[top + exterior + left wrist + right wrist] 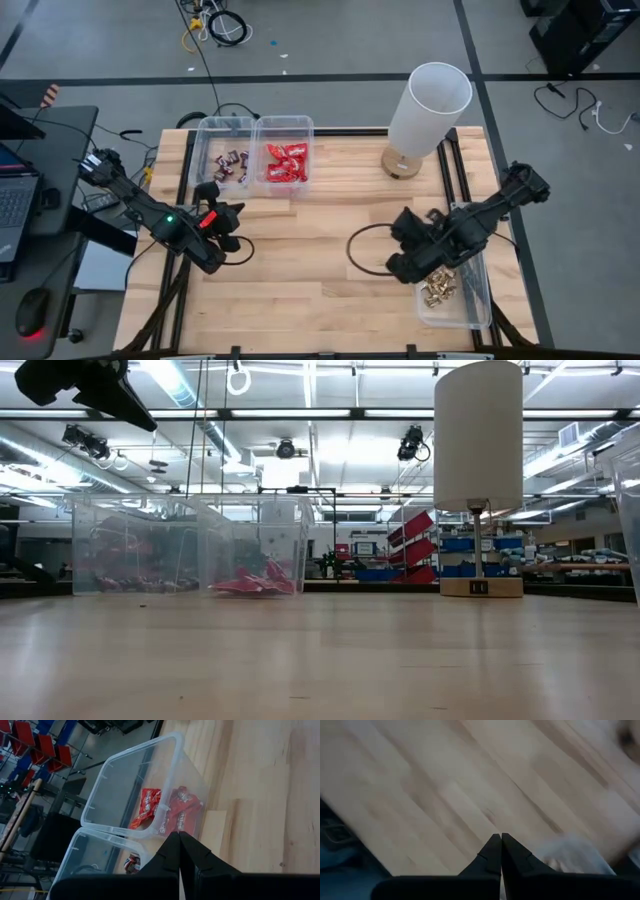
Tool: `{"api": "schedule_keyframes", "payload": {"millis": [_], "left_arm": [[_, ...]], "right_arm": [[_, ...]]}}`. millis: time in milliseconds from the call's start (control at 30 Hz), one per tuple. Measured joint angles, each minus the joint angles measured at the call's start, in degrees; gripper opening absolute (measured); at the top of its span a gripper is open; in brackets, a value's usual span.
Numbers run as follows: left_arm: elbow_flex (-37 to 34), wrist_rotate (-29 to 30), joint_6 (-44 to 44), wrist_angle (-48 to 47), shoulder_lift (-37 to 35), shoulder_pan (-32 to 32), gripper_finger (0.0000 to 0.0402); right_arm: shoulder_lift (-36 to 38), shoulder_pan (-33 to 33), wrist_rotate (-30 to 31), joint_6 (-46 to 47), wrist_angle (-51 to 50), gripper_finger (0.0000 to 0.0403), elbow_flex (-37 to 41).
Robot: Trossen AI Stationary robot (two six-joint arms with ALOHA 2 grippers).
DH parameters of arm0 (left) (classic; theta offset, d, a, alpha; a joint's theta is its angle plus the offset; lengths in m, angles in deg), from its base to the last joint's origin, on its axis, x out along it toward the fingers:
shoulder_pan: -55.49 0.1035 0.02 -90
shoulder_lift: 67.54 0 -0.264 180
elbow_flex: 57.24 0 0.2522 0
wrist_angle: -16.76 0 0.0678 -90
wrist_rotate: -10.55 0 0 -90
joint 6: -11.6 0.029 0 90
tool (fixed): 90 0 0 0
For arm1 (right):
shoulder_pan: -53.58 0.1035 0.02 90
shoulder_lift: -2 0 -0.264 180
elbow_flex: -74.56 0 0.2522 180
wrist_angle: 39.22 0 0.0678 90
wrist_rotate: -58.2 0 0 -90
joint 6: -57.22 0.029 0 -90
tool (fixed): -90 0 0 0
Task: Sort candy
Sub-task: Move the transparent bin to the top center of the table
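Red candy packets [286,163] lie in a clear bin [285,125] at the table's far side, and dark purple-brown bars [232,165] lie in the bin [222,128] to its left. Gold-foil pieces [440,288] lie in a clear bin [470,310] at the near right edge. My left gripper [212,198] hangs shut and empty just short of the far bins; its wrist view shows the shut gripper [179,840] facing the red packets [170,812]. My right gripper [402,262] is shut, empty and pointing down over bare table, left of the gold bin; its wrist view shows the shut gripper [500,840].
A table lamp with a white shade [428,105] stands at the far right on a wooden base [402,163]. A black cable [360,250] loops out in the air from the right arm. Bare wood lies in the table's middle and near side.
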State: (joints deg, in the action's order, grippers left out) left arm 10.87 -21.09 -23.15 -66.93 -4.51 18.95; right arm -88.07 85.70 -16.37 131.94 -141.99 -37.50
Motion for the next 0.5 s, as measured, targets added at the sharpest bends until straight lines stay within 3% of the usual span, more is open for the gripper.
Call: {"api": "schedule_keyframes", "payload": {"millis": [200, 500], "left_arm": [[0.0, 0.0, 0.0, 0.2, 0.0, 0.0, 0.0], [0.0, -0.1, 0.0, 0.2, 0.0, 0.0, 0.0]], "right_arm": [[0.5, 1.2, -2.9, 2.8, -0.9, 0.0, 1.5], [0.3, 1.6, -15.2, -6.4, -1.0, 0.0, 11.2]]}}
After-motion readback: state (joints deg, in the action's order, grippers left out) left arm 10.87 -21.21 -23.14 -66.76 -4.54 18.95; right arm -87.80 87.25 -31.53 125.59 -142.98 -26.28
